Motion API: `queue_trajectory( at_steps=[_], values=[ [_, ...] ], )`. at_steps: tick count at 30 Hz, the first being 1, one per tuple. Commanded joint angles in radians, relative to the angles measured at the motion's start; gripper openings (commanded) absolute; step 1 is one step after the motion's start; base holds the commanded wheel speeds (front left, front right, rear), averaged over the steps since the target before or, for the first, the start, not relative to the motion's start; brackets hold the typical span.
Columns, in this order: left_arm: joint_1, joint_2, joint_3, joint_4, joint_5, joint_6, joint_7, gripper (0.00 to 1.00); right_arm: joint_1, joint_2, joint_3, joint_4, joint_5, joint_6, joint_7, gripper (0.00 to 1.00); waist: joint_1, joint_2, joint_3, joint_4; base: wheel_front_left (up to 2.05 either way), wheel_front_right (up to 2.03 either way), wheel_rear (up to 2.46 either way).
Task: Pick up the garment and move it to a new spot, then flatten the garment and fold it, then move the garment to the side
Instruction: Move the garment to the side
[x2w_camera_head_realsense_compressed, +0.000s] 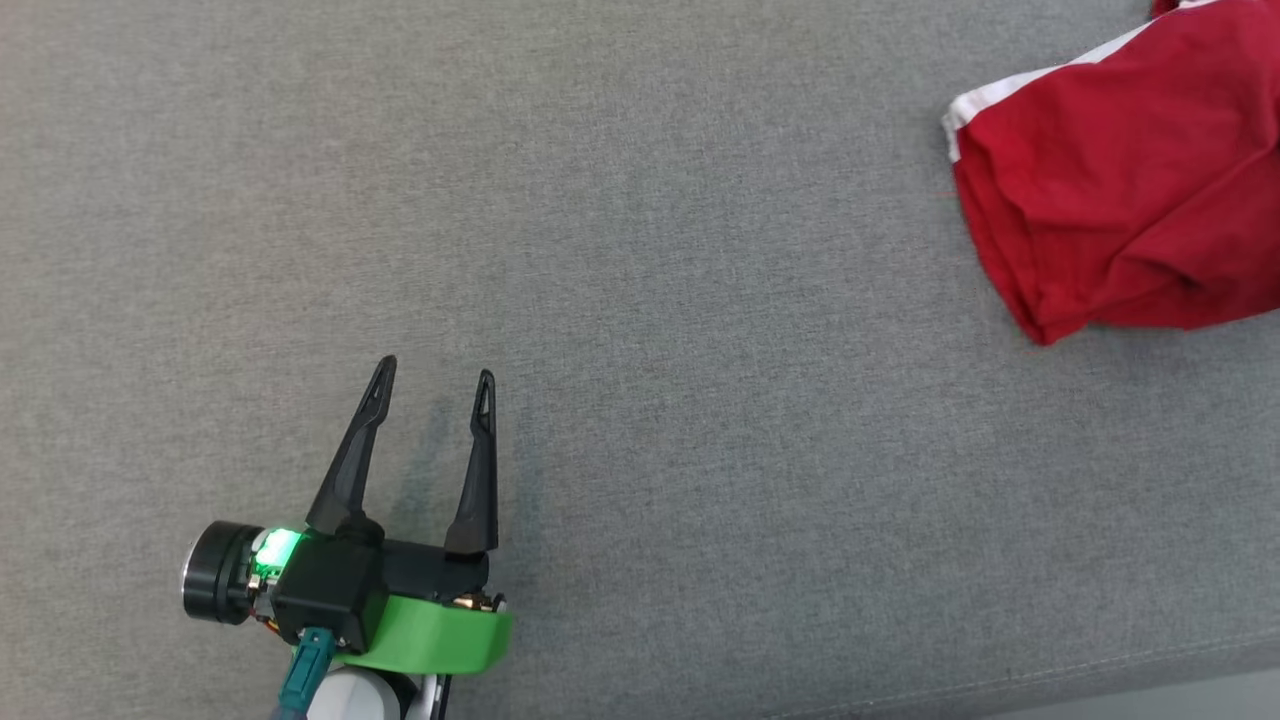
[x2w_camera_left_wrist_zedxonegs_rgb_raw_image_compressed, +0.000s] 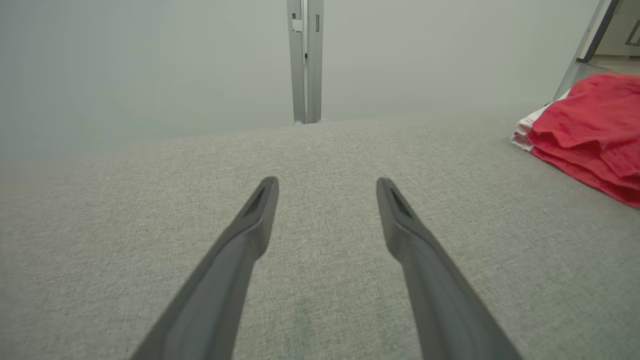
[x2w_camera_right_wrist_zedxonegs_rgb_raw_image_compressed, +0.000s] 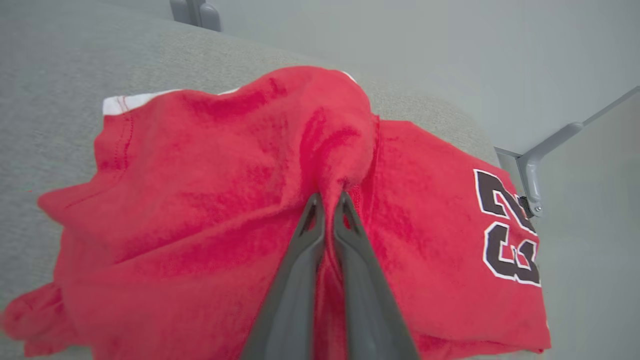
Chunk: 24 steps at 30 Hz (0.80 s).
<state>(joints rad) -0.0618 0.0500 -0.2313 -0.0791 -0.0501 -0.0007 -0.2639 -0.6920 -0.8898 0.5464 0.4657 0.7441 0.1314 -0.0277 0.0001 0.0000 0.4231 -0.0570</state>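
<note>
Firmly, the right claw (x2w_camera_right_wrist_zedxonegs_rgb_raw_image_compressed: 329, 196) pinches a raised fold of the red garment (x2w_camera_right_wrist_zedxonegs_rgb_raw_image_compressed: 200, 200) on the grey bench (x2w_camera_head_realsense_compressed: 640, 250); the left claw (x2w_camera_head_realsense_compressed: 437, 368) stands spread, well apart from it.

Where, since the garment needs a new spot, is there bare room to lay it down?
The grey surface is bare from the left gripper across to the garment, and ahead of that gripper's open fingers up to the wall. Crowded at the right end, where the garment lies bunched with the right gripper shut on a fold.
</note>
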Motion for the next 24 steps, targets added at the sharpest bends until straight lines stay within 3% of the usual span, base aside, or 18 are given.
queue_trajectory(
  at_steps=[1,13,19,24],
  values=[
    [-0.02,0.005,0.004,-0.001,0.009,-0.006,0.0,1.0,-0.02,-0.014,-0.014,0.01,-0.012,-0.001,0.004,0.0,-0.0001,0.0,0.047,-0.039,0.0,0.0,0.0],
    [-0.052,0.004,-0.004,-0.032,0.03,-0.034,0.0,1.0,-0.068,-0.116,-0.176,0.104,-0.131,-0.002,-0.006,0.0,-0.0001,0.0,0.104,-0.01,0.0,0.0,0.0],
    [-0.05,0.012,-0.003,-0.034,0.041,-0.038,0.0,1.0,-0.063,-0.107,-0.232,0.158,-0.193,-0.002,0.018,0.0,-0.0001,0.0,0.103,0.006,0.0,0.0,0.0],
    [-0.041,0.023,-0.007,-0.037,0.046,-0.039,0.0,1.0,-0.078,-0.062,-0.295,0.213,-0.263,-0.002,0.029,0.0,-0.0001,0.0,0.095,0.006,0.0,0.0,0.0]
  ],
)
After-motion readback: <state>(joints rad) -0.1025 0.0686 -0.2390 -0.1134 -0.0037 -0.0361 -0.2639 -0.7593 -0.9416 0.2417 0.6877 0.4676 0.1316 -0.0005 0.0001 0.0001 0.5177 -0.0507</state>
